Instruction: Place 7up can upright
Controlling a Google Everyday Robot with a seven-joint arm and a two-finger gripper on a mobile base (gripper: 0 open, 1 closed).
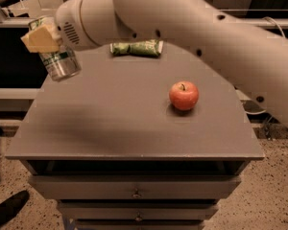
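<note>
The 7up can, silvery with green lettering, hangs in the air over the table's far left edge, tilted with its shiny base toward me. My gripper is at the upper left, its tan fingers shut on the can's upper part. The white arm reaches in from the right, across the back of the grey table.
A red apple sits on the table right of centre. A green crinkly snack bag lies at the back edge, partly under the arm. Drawers run below the table front. The floor lies left and right of the table.
</note>
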